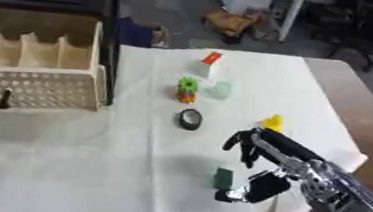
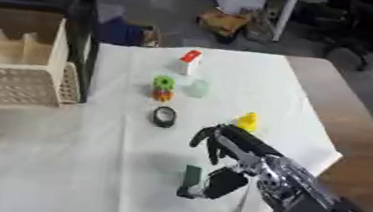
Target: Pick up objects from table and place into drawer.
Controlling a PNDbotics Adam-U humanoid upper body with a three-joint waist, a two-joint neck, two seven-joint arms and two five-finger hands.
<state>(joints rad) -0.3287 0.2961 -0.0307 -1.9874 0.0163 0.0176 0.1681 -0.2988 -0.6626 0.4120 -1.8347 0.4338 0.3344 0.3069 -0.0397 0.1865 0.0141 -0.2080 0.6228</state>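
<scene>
Left eye view shows the right robot hand (image 1: 258,169) reaching in from the lower right over the white-covered worktop (image 1: 86,167), its fingers spread and curled downward and its thumb just beside a small dark green block (image 1: 222,178) that stands on the sheet, with nothing clamped in it. Farther up the sheet lie a black ring (image 1: 190,119), a yellow piece (image 1: 272,122), a green and orange toy (image 1: 188,89), a pale green object (image 1: 220,89) and a white box with a red top (image 1: 207,64). The open drawer (image 1: 32,68) with its perforated front sits at the left edge.
</scene>
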